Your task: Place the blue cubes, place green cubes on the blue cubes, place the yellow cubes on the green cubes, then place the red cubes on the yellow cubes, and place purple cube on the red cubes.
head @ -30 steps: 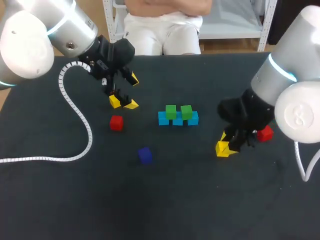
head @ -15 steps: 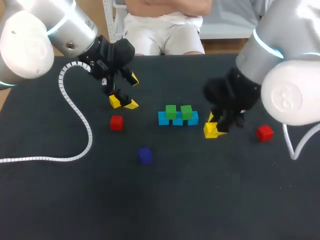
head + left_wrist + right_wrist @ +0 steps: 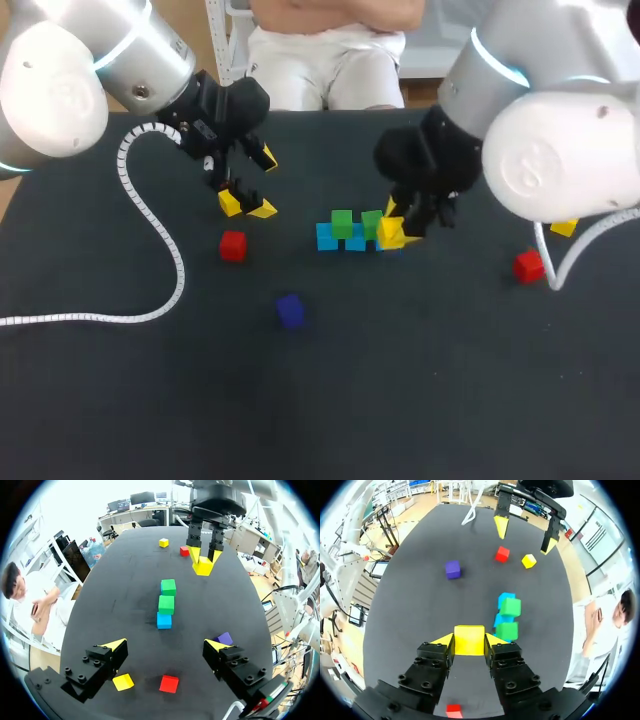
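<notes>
Two green cubes sit side by side on a row of blue cubes in the middle of the table.

Right gripper: both fingers clamped against a yellow cube, one on each side. In the head view that cube is at the right end of the row, just beside the right-hand green cube. It is held higher than the stack and does not touch it.

Left gripper: fingers spread wide, nothing between them. It is at the back left of the table, well apart from the row. A second yellow cube lies on the table just beside one of its fingers. A red cube lies near, on the side toward the front edge.

Purple cube: alone on the table, in front of the row and a little left of it.

Second red cube: right side of the table, beside the right arm.

Third yellow cube: behind that red cube, partly hidden by the right arm.

A white coiled cable trails across the table's left part.
</notes>
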`<state>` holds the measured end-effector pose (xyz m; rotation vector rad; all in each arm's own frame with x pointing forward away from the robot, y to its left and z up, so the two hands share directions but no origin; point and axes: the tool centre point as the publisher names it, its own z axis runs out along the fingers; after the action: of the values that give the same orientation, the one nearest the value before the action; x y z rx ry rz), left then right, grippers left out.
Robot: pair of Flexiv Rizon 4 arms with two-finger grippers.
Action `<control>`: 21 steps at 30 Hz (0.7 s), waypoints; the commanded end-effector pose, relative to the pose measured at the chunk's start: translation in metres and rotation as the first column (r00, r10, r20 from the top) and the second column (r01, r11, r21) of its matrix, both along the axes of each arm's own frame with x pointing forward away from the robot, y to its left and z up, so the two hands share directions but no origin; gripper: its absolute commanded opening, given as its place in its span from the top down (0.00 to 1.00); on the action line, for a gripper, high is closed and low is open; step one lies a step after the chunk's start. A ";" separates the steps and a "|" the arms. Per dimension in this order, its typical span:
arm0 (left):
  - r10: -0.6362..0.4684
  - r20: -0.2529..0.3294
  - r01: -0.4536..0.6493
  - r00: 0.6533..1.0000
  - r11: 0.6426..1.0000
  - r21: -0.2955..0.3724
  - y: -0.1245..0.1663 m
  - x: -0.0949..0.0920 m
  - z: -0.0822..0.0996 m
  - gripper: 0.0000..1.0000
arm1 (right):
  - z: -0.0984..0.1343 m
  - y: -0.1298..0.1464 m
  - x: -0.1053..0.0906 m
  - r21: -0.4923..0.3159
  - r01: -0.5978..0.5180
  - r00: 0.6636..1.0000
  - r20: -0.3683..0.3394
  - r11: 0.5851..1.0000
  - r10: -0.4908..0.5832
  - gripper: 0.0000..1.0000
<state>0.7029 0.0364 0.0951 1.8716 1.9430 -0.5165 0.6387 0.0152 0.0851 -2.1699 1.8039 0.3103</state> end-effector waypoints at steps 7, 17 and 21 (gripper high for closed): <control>-0.001 -0.001 0.001 1.000 1.000 0.002 0.000 0.001 0.000 0.00 | 0.011 0.021 0.025 0.000 -0.034 0.999 -0.011 0.999 0.034 1.00; -0.001 -0.001 0.001 1.000 1.000 0.002 0.000 0.001 0.000 0.00 | 0.012 0.030 0.042 0.018 -0.043 0.999 -0.007 0.999 0.043 1.00; -0.001 -0.001 0.001 1.000 1.000 0.002 0.000 0.001 0.000 0.00 | 0.008 0.035 0.049 0.001 -0.043 0.999 -0.011 0.999 0.043 1.00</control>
<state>0.7029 0.0364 0.0951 1.8716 1.9430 -0.5165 0.6791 0.0436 0.0958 -2.2001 1.7566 0.3248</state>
